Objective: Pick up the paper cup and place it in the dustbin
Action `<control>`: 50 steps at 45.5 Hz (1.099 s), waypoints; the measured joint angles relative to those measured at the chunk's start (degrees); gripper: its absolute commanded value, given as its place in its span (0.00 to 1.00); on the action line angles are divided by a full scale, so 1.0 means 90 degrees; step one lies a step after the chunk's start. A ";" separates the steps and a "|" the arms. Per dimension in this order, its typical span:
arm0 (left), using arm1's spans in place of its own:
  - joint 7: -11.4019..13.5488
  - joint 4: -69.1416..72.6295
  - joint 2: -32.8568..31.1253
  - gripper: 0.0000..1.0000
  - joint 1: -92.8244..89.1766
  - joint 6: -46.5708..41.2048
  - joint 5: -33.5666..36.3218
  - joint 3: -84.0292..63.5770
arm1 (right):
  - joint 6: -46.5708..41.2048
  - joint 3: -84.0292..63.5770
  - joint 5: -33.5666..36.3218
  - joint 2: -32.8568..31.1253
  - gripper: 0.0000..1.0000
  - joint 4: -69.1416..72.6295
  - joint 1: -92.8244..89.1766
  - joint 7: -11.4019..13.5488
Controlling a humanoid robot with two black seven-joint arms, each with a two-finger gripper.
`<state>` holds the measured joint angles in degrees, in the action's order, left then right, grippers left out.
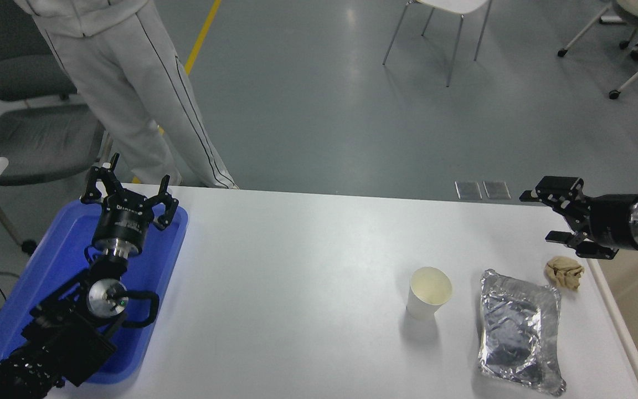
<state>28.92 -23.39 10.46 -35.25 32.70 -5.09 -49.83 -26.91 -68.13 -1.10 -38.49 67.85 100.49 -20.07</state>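
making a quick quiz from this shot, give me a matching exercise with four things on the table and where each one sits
Things:
1. paper cup
2. foil pouch
3. paper wad
4. blue tray

Places:
A. at the table's left end, under the parked left gripper
B. lying flat, just right of the cup
C. standing upright, right of the table's middle
D. near the right edge, just below the open right gripper

Pairs: 1-C, 2-B, 3-D, 4-A

On my white tabletop (pixel 308 266): blue tray (pixel 58 266) at its left edge; paper cup (pixel 428 292), foil pouch (pixel 518 330), tan wad (pixel 564 272) toward its right edge.
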 measured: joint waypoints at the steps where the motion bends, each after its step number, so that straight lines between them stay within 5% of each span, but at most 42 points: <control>1: 0.0000 0.0000 0.0000 1.00 0.0000 0.0000 0.0000 0.0000 | -0.0051 -0.0075 -0.0036 0.0045 1.00 0.0034 0.0094 0.0017; 8: 0.0000 0.0000 0.0000 1.00 0.0000 0.0001 0.0000 0.0000 | -0.0411 -0.0482 -0.0358 0.0377 1.00 0.0372 0.0850 0.0349; 18: -0.0002 0.0001 0.0000 1.00 0.0001 0.0001 0.0000 0.0000 | -0.0665 -0.0738 -0.0581 0.0805 1.00 0.0931 0.1939 0.1295; 25: -0.0002 0.0001 0.0001 1.00 0.0002 0.0001 -0.0001 0.0000 | -0.0731 -0.0791 -0.0654 0.1062 1.00 0.1348 0.2701 0.1700; 50: -0.0001 0.0001 0.0004 1.00 0.0003 0.0000 -0.0001 0.0000 | -0.0779 -0.0773 -0.0853 0.1961 1.00 0.1832 0.3936 0.2168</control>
<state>28.91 -23.38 10.50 -35.22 32.70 -5.10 -49.83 -33.92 -75.09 -8.77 -20.85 84.34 135.91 -0.56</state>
